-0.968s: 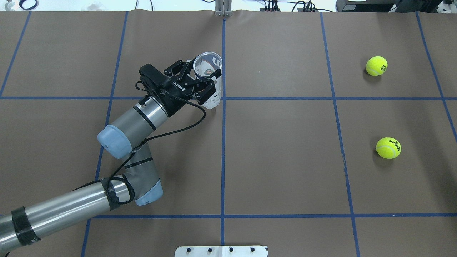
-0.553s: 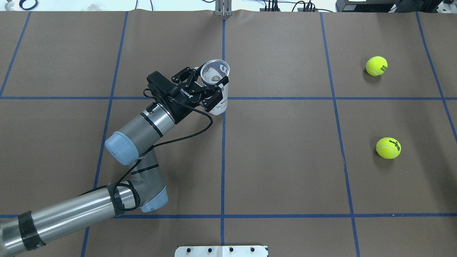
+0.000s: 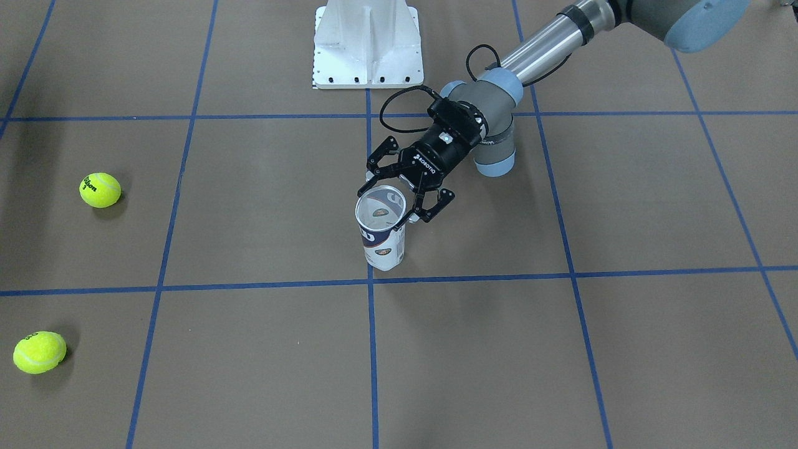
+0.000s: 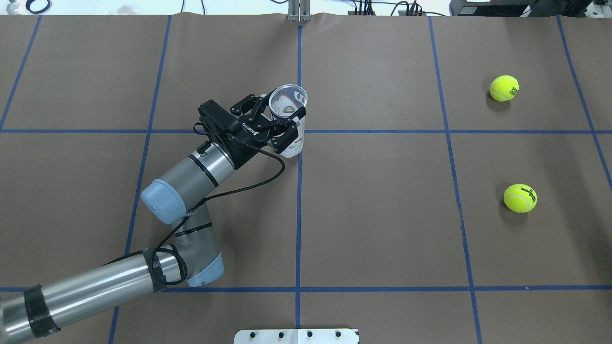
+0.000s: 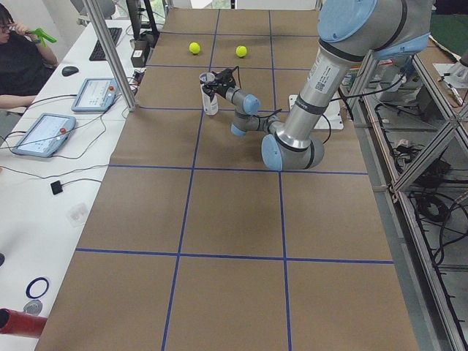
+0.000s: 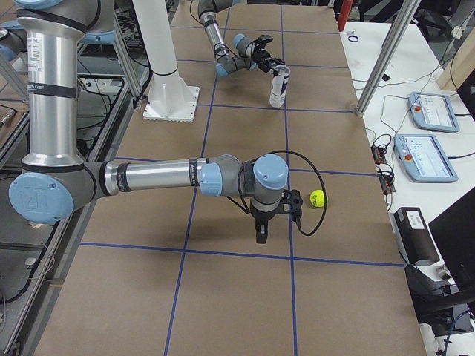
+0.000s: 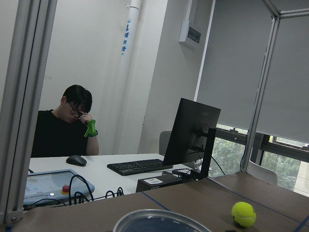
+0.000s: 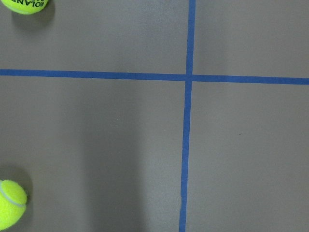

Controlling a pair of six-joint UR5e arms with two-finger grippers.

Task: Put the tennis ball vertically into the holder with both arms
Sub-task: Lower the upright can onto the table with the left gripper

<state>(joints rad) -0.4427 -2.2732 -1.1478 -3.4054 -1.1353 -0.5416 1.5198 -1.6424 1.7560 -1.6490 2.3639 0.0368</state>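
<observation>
The holder [image 3: 383, 247] is white with a navy band (small round emblem too), the two tennis balls [image 4: 504, 88] at its three o'clock, seen overhead, yellow-green, the table [image 4: 382, 215] brown with blue gridlines.

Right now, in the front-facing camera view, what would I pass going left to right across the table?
Lower tennis ball → upper tennis ball → the holder → left arm. The left gripper overlaps the holder, so it is left out of the order.
</observation>
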